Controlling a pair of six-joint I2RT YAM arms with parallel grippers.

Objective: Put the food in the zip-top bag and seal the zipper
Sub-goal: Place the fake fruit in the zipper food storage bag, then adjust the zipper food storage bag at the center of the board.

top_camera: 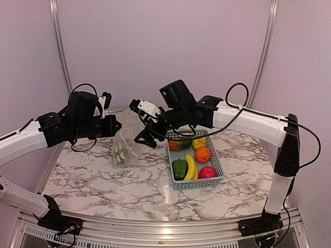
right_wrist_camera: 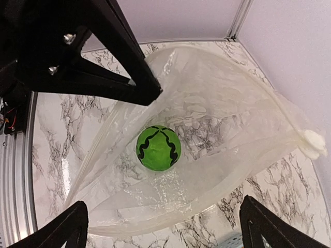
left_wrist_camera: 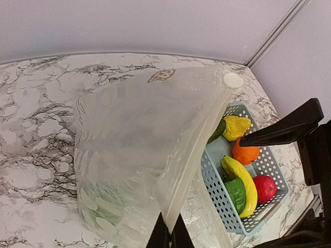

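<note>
Near end of the basket: green pepper, banana and apple lie side by side. Behind them are the orange and the yellow piece, with a dark green piece at the far end. None of these are bagged yet.

Just left of the basket, the zip-top bag hangs with its dotted bottom on the table. The left gripper is clamped on the mouth edge, with the film pinched between closed fingers. One green striped ball lies inside on the lower wall. The right gripper hovers at the mouth, jaws wide apart with nothing between them.

My read: first drop is done, the next step is fetching from the basket.

How to do it well:
- The left pinch shouldn't shift. It's the only thing holding the mouth open toward the right arm.
- Back the right arm out along the mouth axis. The film is floppy and a fingertip could snag it.
- Take the round pieces first, then grip the banana across its middle.
- Release deep, past the zipper. Anything resting on the strip will likely block the seal.

Far side: bare wall only.
</note>
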